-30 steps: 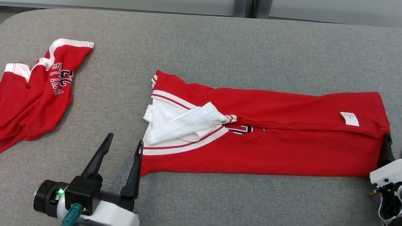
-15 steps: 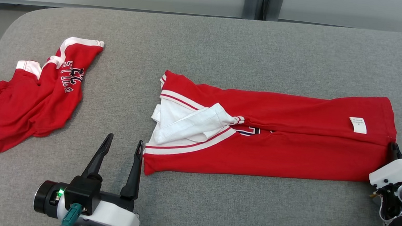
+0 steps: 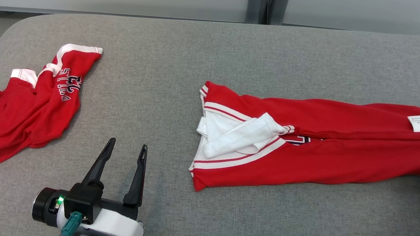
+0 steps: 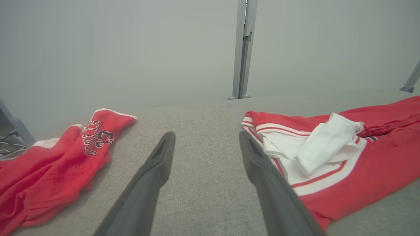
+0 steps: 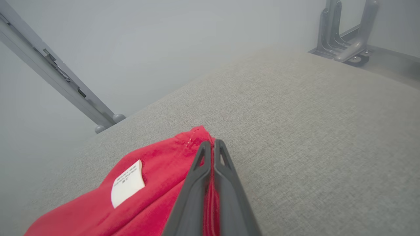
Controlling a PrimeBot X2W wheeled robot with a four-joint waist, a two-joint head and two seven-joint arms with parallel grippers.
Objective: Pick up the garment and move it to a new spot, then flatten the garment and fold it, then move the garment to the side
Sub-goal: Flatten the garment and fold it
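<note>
**Item:** long red jersey garment with white trim, folded lengthwise (image 3: 306,149), lying on the grey fabric counter (image 3: 216,50).

**Change:** the right pincer (image 5: 212,147) has clamped its hem corner. The garment has slid rightward, away from the left pincer (image 3: 127,144), which stands wide and empty.

**Reading:** probably a relocation under way.

**Obscured:** in the head view the hem end is cut off, and the chest lettering is folded under.

Grey tabletop (image 3: 200,56), crumpled red jersey (image 3: 23,117), perhaps shorts, post (image 3: 267,5)

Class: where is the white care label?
The care label lies far right in the head view, on the folded red garment, near the end the right gripper pinches.
</note>
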